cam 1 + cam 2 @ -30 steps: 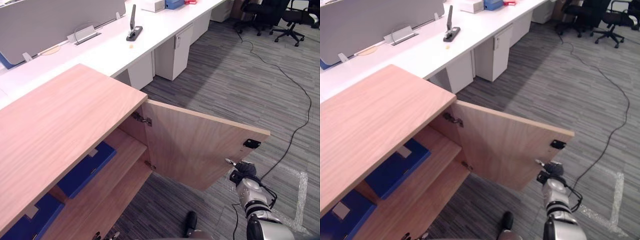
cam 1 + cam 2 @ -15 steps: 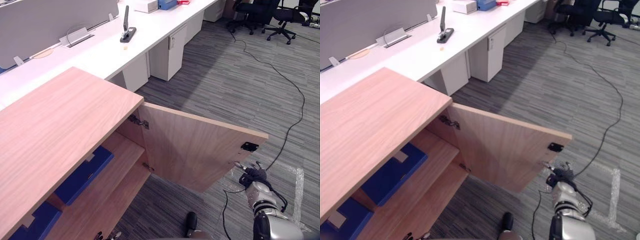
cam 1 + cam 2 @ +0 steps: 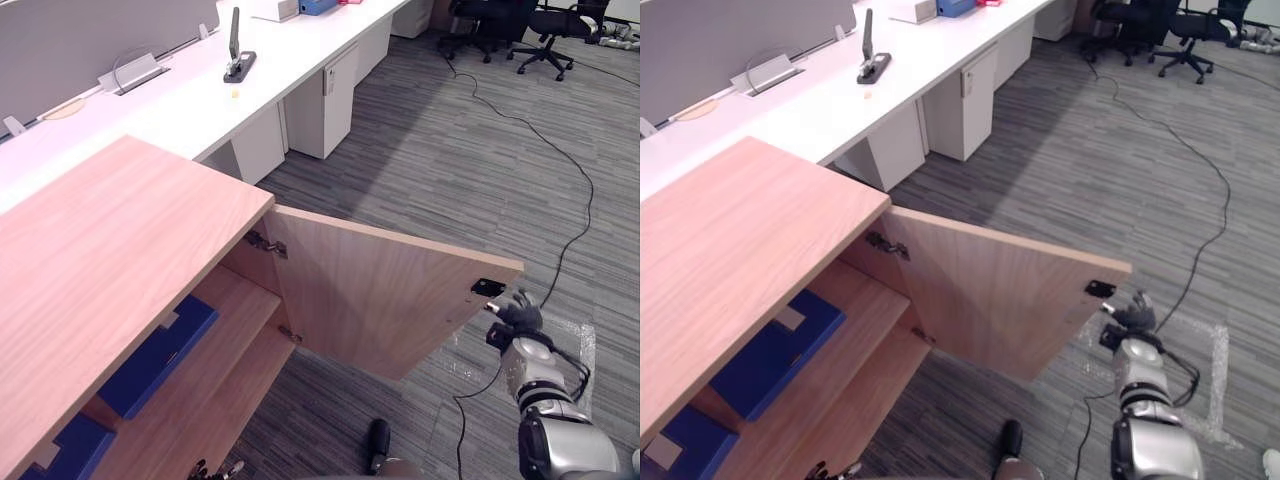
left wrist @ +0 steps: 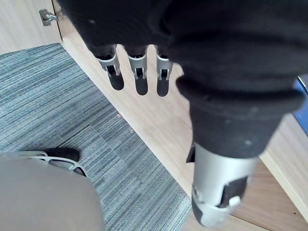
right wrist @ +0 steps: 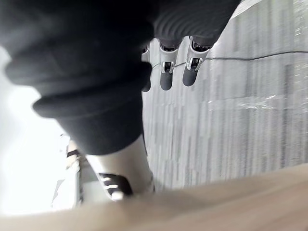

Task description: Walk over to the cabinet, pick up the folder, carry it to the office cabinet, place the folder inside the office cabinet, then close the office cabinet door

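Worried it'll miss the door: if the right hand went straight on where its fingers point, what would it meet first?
Likely only carpet. The right hand sits beside the free edge of the cabinet door, fingers aimed past it. Depth is unclear; it may graze that edge.

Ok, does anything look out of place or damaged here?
Nothing stands out. The cabinet door hangs wide open, undamaged, with the right hand open by its free edge; blue folders lie flat on the shelf inside.

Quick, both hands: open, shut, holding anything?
Left hand: open, empty.
Right hand: open, empty, by the cabinet door edge.
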{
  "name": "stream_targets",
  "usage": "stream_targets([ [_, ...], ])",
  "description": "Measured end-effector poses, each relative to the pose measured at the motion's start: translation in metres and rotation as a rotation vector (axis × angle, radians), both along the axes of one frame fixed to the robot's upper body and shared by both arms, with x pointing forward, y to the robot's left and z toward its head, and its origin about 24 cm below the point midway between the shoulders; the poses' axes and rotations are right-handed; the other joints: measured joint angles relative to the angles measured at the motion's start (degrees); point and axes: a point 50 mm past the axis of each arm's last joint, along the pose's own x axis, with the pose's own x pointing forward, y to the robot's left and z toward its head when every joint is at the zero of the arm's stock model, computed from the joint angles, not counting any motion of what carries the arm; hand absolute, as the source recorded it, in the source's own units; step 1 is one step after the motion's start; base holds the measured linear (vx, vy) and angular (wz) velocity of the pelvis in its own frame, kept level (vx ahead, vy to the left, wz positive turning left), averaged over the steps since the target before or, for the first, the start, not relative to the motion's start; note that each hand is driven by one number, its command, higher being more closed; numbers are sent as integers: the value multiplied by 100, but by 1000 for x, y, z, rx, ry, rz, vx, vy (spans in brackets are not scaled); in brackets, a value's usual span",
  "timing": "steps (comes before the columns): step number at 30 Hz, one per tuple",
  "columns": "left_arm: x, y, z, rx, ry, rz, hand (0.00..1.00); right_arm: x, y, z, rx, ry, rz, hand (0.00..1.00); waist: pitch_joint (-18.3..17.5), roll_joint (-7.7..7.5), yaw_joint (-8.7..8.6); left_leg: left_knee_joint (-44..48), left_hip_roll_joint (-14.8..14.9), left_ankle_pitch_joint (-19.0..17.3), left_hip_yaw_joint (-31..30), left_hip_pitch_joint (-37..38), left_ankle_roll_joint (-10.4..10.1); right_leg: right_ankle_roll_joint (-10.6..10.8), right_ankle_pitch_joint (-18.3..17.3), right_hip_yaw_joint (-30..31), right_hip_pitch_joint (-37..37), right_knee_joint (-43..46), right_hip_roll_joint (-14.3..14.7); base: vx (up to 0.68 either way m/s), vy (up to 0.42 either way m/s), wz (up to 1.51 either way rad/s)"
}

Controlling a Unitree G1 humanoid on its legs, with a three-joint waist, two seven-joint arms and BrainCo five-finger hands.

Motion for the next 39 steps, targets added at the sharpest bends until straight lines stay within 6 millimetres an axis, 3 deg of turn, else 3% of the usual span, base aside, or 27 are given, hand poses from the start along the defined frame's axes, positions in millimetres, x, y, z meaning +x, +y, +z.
stream_targets([
  [3, 0, 0, 0, -2, -1, 2, 0, 17, 19, 14, -65, -34, 162, 0, 3, -5, 22, 4, 21, 1, -4, -5, -3, -4, -4, -4, -1, 0, 18, -43, -11, 0],
  [7, -1, 0, 0, -8, -2, 2, 0, 18, 21, 16, -129, 7, 265, 0, 8, -12, 11, 2, 45, 3, -2, -14, -10, -6, -6, -5, -13, 1, 39, -8, -2, 0],
  [10, 0, 1, 0, -15, -6, 4, 0, 21, 23, 19, -308, 108, 435, 0, 26, -44, -1, 2, 78, 7, 0, -14, -30, -17, -13, -5, -14, 1, 73, 0, 0, 0],
  [15, 0, 6, 1, -17, -10, -19, 0, 18, 38, 32, -817, 327, 896, 0, 34, -141, -69, 1, 191, 42, 24, -47, -103, -83, -62, 0, -67, 1, 167, -32, -26, -5],
  [18, 2, 9, 2, -12, -12, -54, 0, 7, 72, 32, -1004, 383, 1258, 0, 3, -209, -85, 1, 273, 97, -4, -91, -186, -124, -119, -4, -109, 1, 275, -24, -62, -2],
  [20, 4, 10, 3, -13, -19, -82, 0, -10, 113, 23, -1038, 345, 1553, 0, -31, -255, -46, -5, 310, 141, -13, -124, -212, -148, -134, -11, -145, 2, 315, -33, -60, 0],
  [24, 3, 14, 3, -8, -13, -81, 0, -48, 157, 17, -986, 228, 1860, 0, -116, -350, 3, -34, 246, 204, -23, -290, -181, -217, -57, -19, -312, 3, 279, -25, -4, 2],
  [25, 2, 15, 3, -7, -10, -75, 0, -53, 161, 18, -978, 216, 1896, 0, -127, -378, 2, -34, 226, 218, -23, -298, -166, -226, -36, -17, -317, 4, 264, -22, 14, 5],
  [28, -2, 21, 4, 4, -5, -51, 0, -88, 151, 15, -873, 285, 2023, 0, -215, -550, 28, -33, 179, 240, -23, -303, -137, -209, -8, -18, -308, 4, 212, -25, 41, 4],
  [30, -6, 27, 5, 14, 0, -34, 0, -116, 133, 13, -766, 371, 2051, 0, -288, -695, 17, -33, 150, 242, -9, -314, -131, -213, 3, -2, -330, 4, 189, -38, 43, -4],
  [33, -6, 31, 5, 20, -5, -3, 0, -132, 119, 19, -746, 422, 2053, 0, -304, -783, -5, -29, 92, 224, 84, -317, -98, -215, 2, 114, -402, 2, 163, -76, 46, -17],
  [37, -10, 39, 7, 26, -14, 75, 0, -141, 118, 19, -677, 440, 2073, 0, -248, -856, 43, 11, 62, 112, 315, -334, 77, -156, -47, 290, -497, 2, 184, -124, 30, -30],
  [38, -12, 38, 6, 16, -22, 119, 0, -145, 119, 18, -660, 446, 2088, 0, -232, -770, 79, -13, 167, 102, 348, -358, 108, -208, 0, 317, -545, 51, 200, -76, 15, -7],
  [39, -14, 44, 8, 23, -31, 164, 0, -149, 120, 15, -645, 453, 2103, 0, -235, -842, 95, 2, 115, 101, 288, -391, 98, -306, 89, 337, -558, 46, 180, -61, 5, -1],
])
